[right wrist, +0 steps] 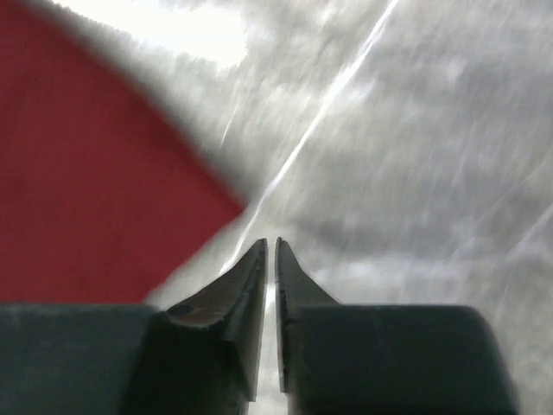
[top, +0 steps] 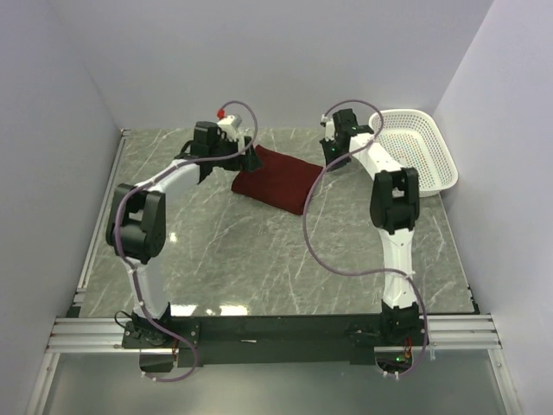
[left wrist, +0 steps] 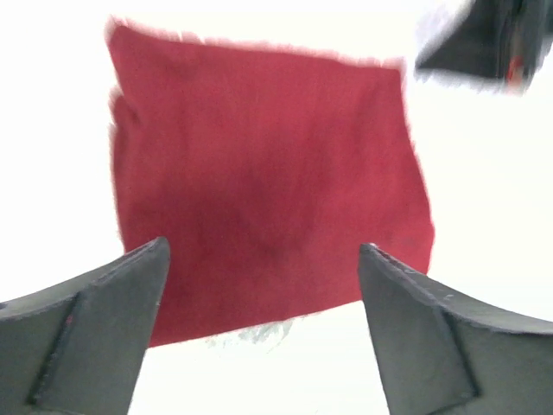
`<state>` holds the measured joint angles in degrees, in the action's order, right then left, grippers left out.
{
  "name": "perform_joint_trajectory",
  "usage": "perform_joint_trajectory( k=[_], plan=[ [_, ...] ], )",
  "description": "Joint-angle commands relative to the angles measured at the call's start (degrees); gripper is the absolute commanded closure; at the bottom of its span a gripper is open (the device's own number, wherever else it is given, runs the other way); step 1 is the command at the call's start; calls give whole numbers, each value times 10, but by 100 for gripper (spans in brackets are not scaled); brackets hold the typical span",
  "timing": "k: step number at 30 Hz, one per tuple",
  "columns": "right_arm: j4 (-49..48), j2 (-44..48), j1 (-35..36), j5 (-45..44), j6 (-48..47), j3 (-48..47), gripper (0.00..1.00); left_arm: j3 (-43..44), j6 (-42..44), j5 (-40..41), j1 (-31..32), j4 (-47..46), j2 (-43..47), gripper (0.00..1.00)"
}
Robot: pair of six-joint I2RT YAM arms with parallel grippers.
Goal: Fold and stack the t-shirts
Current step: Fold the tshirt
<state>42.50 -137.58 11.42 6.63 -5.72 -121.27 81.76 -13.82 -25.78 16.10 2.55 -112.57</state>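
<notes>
The maroon t-shirt (top: pixel 275 180) lies folded into a flat rectangle on the marble table, at the back middle. My left gripper (top: pixel 245 161) hovers at the shirt's left end, jaws wide open and empty. In the left wrist view the t-shirt (left wrist: pixel 268 190) fills the space beyond the spread left gripper (left wrist: pixel 263 248). My right gripper (top: pixel 333 161) is just off the shirt's right end. In the right wrist view the right gripper (right wrist: pixel 270 243) has its jaws a thin slit apart, holding nothing, over bare table beside a corner of the t-shirt (right wrist: pixel 86 173).
A white perforated basket (top: pixel 449 169) stands at the back right, close to the right arm's elbow. White walls close in the table on the left, back and right. The right arm's dark tip (left wrist: pixel 492 39) shows at the top right of the left wrist view.
</notes>
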Motion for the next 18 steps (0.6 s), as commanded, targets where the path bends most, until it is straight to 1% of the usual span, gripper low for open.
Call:
perform_joint_trajectory(
  k=[1, 2, 3, 4, 5, 6, 7, 8, 9, 10, 11, 12, 13, 14, 15, 16, 17, 18],
  plan=[
    [-59, 138, -3, 78, -43, 91, 77, -27, -55, 5, -29, -62, 65, 1],
    [-82, 180, -3, 98, -49, 116, 74, -40, -71, -7, -35, -76, 72, 1],
    [-94, 202, -3, 145, -62, 141, 72, -53, -85, -19, -47, -109, 77, 1],
    [-102, 222, -3, 170, -69, 187, 69, -67, -99, -33, -50, -120, 81, 1],
    [-111, 253, -3, 198, -76, 206, 68, -63, -101, -60, -50, -125, 78, 1],
    [-110, 265, -3, 236, -96, 222, 67, -54, -101, -72, -51, -111, 71, 1],
    [-106, 274, -3, 311, -110, 244, 67, -22, -105, -94, -51, -106, 46, 5],
    [-100, 285, -3, 353, -119, 255, 66, 0, -114, -145, -51, -100, 27, 7],
    [-101, 287, -3, 383, -120, 271, 66, 49, -124, -172, -50, -93, 6, 15],
    [-102, 285, -2, 426, -112, 272, 66, 73, -148, -193, -48, -80, -41, 21],
    [-99, 265, 1, 444, -101, 270, 66, 96, -157, -209, -48, -72, -64, 25],
    [-91, 249, 4, 456, -81, 248, 66, 134, -164, -231, -43, -68, -83, 32],
    [-74, 231, 8, 475, -76, 229, 68, 144, -180, -235, -41, -80, -113, 34],
    [-42, 191, 15, 486, -75, 211, 70, 154, -190, -241, -38, -89, -126, 36],
    [-35, 175, 20, 493, -60, 189, 71, 169, -203, -257, -34, -103, -138, 41],
    [-37, 154, 25, 494, -45, 184, 74, 179, -230, -261, -35, -116, -162, 45],
    [-52, 146, 33, 491, -17, 182, 75, 189, -240, -261, -34, -119, -174, 47],
    [-58, 139, 40, 487, -3, 177, 77, 208, -253, -262, -33, -123, -197, 50]
  ],
)
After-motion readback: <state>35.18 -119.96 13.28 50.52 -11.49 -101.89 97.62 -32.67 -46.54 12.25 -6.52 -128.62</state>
